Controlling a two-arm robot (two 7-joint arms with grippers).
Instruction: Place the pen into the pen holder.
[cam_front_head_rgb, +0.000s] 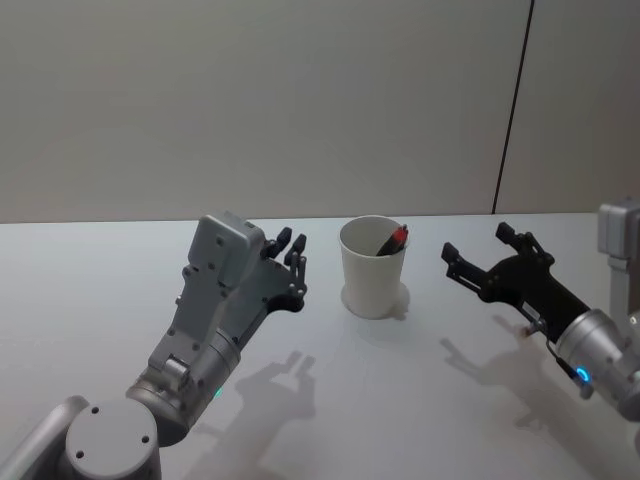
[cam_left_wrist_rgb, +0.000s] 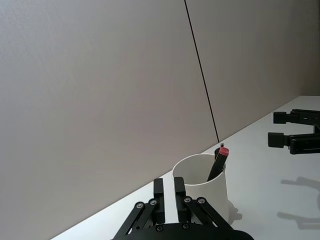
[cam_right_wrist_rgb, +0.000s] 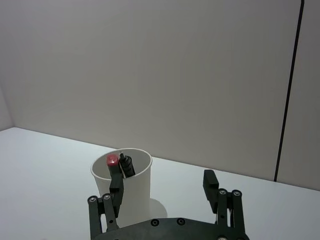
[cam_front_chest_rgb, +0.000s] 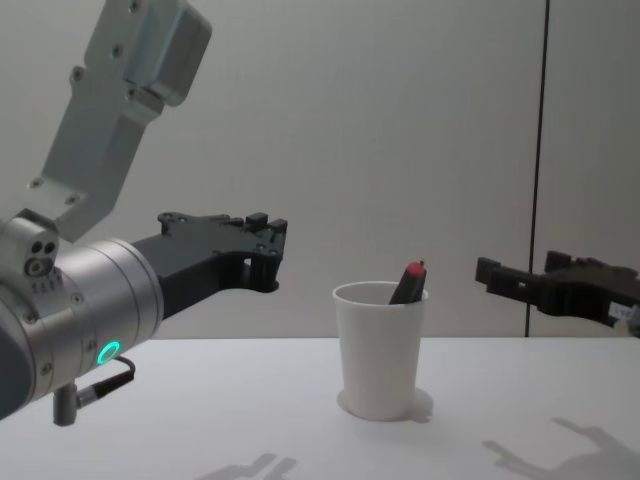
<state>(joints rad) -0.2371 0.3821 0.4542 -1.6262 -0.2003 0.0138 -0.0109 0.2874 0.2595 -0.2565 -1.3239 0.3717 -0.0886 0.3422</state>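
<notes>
White paper cup (cam_front_head_rgb: 374, 268) stands upright on the white desk (cam_front_head_rgb: 100, 300), about mid-desk, between the two grippers. Pen (cam_front_head_rgb: 393, 240) is inside the cup, black body, red end sticking up just over the rim, leaning against the rim on the robot's right side. Chest view shows the same: pen (cam_front_chest_rgb: 408, 282) tip just above the cup (cam_front_chest_rgb: 379, 350) rim, tilted to the right.

Left gripper (cam_front_head_rgb: 293, 255) hovers above the desk just left of the cup, not touching it, fingers close together with nothing between them. In the left wrist view its fingers (cam_left_wrist_rgb: 158, 195) sit side by side with only a narrow gap, pointing toward the cup (cam_left_wrist_rgb: 205, 185) and the pen (cam_left_wrist_rgb: 218, 162). Chest view has the left gripper (cam_front_chest_rgb: 268, 243) raised higher than the cup rim.

Right gripper (cam_front_head_rgb: 475, 256) hovers to the right of the cup, clear of it, fingers spread apart and empty. Right wrist view shows the fingers (cam_right_wrist_rgb: 210, 184) wide apart, the cup (cam_right_wrist_rgb: 124, 185) and pen (cam_right_wrist_rgb: 120, 165) ahead. Right gripper (cam_front_chest_rgb: 520, 280) in chest view is around rim height, well apart from the cup.

Plain grey wall (cam_front_head_rgb: 250, 100) behind the desk.
</notes>
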